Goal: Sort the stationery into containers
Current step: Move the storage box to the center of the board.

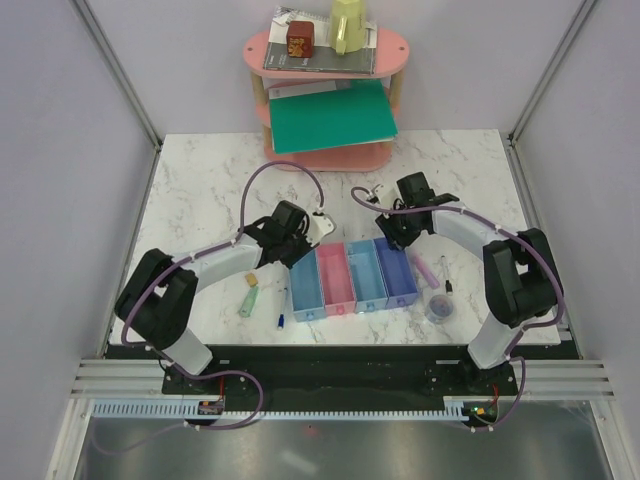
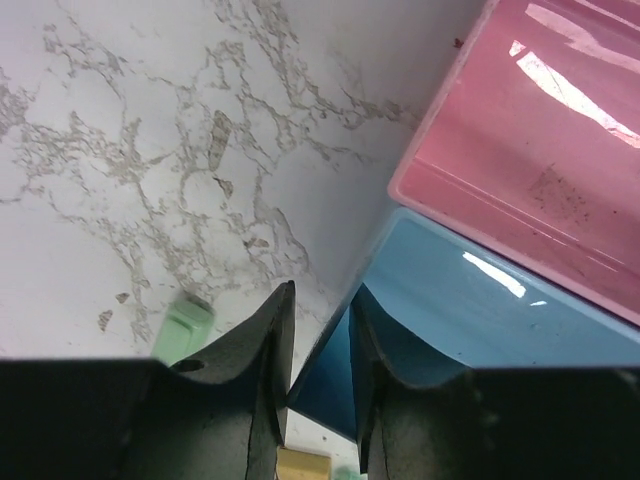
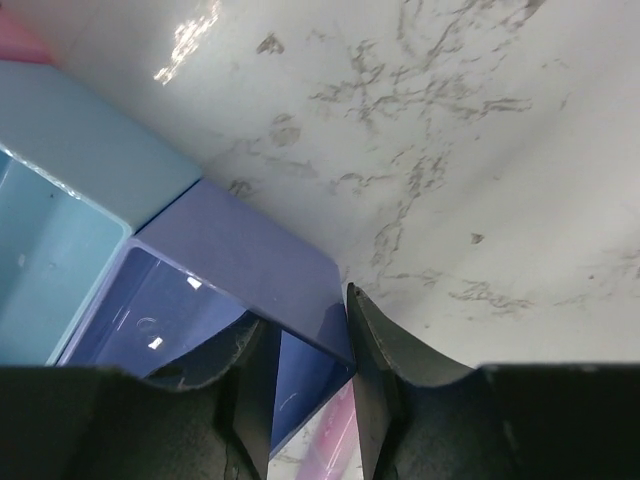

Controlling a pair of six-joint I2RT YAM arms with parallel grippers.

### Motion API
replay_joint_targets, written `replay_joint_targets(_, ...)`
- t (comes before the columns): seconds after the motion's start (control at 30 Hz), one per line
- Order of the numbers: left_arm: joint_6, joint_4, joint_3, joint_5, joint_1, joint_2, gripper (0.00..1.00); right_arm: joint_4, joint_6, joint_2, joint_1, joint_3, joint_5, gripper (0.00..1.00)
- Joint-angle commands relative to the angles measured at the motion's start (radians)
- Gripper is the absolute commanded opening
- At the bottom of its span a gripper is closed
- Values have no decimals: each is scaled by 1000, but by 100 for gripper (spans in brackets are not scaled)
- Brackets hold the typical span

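1. Left wrist view: your left gripper pinches the corner wall of the light blue tray, with one finger inside and one outside.
2. The right gripper nips the violet-blue tray wall the same way.
3. No stationery is sorted yet. The pale green marker lies just beside the left outer finger, and the tan eraser lies back toward that wrist.
4. Risk: if you pull unevenly, the joined row may twist or a thin wall may slip free. If you drag it, it may shove the marker.
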Motion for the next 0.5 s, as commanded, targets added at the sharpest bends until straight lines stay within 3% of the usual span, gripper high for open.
replay_joint_targets(0.0,86,148,83,-75,-2,55,33,91,22,39,6,93,35,41)
replay_joint_targets(0.47,234,338,227,-230,29,227,39,189,12,189,8,278,126,47)
